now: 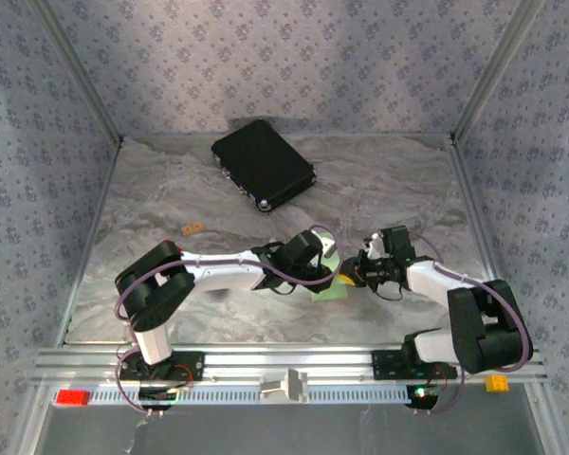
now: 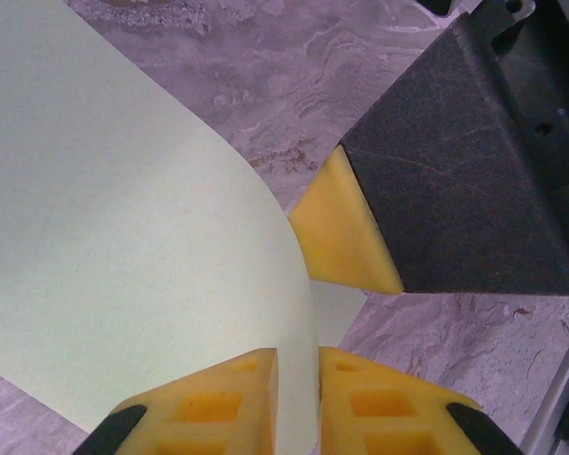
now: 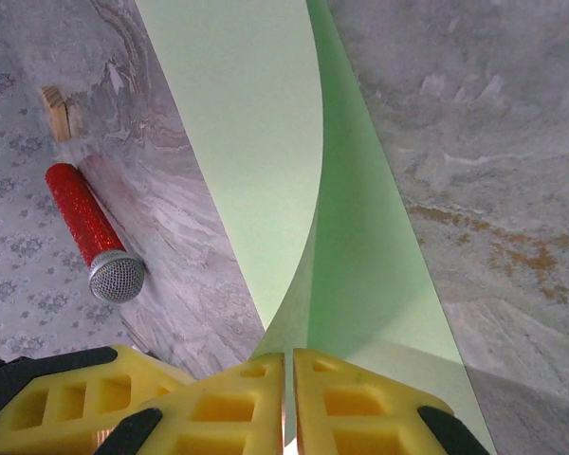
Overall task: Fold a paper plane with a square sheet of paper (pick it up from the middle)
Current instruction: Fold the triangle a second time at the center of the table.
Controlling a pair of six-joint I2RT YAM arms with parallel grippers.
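Step in hand: early folding, I'd say. The square sheet of paper point(image 3: 360, 256) is bowed over on itself in a soft loop, one half arching over the other, and no sharp crease shows yet.
Where the sheet is: between the two arms, a little toward 6 o'clock of the middle of the bench point(image 1: 389, 190).
Right end effector point(image 3: 289, 368): in from 3 o'clock and not yet closed on the sheet, which fans out of the slit between its fingers.
Left end effector point(image 2: 298, 370): in from 9 o'clock, fingers nearly together with the sheet's edge running down into the gap. Whether it's pinching or only cradling, I cannot tell.
Long axis: in the right wrist view the loop runs from 6 o'clock at the fingers up to 12 o'clock, widening as it goes.
Pointing: there's no nose yet, so no real heading. The narrow end sits at the right end effector.
Next move: my guess is to lay the raised half down so the edges meet, then press along the bend with one side pinned.
Off to the side: the black case point(image 1: 263, 163) lies toward 12 o'clock, well apart.
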